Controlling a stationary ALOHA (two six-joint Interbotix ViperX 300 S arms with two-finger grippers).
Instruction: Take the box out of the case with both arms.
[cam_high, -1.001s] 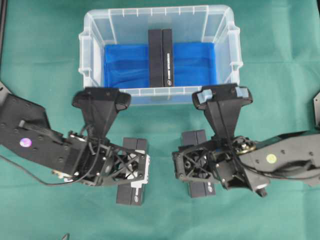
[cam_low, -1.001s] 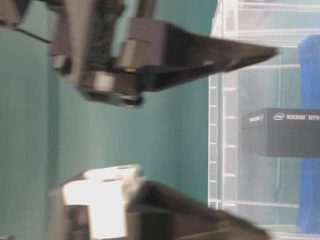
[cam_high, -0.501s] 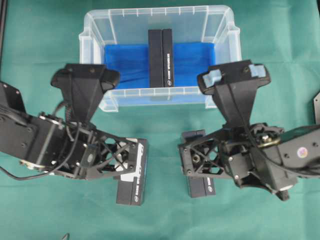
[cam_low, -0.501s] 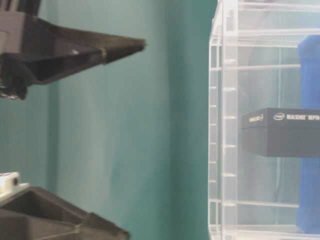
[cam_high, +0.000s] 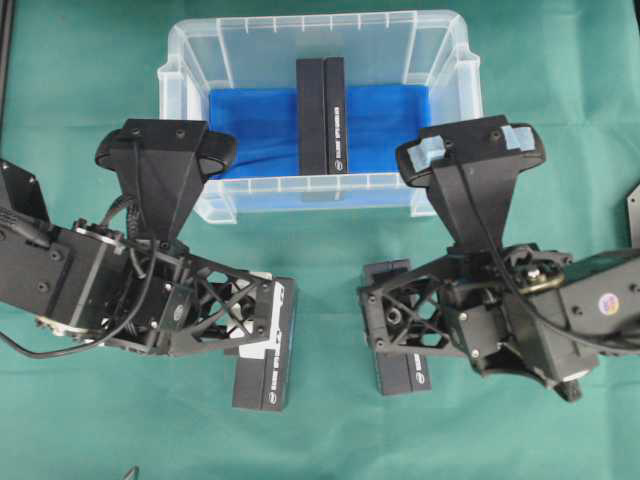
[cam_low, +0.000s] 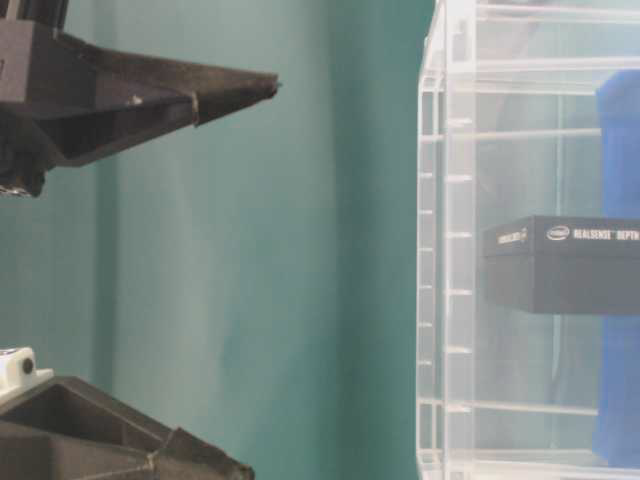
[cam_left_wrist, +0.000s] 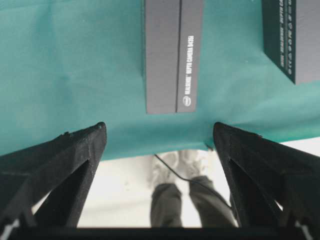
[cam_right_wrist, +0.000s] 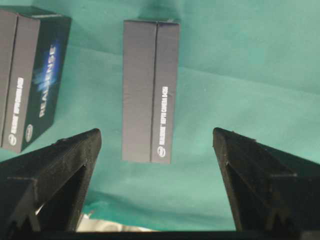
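Both arms rose, advanced toward large translucent plastic case (cam_high: 318, 100); left gripper (cam_high: 166, 153) and right gripper (cam_high: 471, 148) spread wide, empty; dark rectangular box (cam_high: 321, 113) untouched inside.

A green cloth-covered table (cam_high: 560, 80) bears the case (cam_high: 318, 185) and two dark boxes (cam_high: 262, 375).

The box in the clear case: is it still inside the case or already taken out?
Still inside. The box stands on the blue liner within the case walls, and both grippers, left and right, are open and empty.
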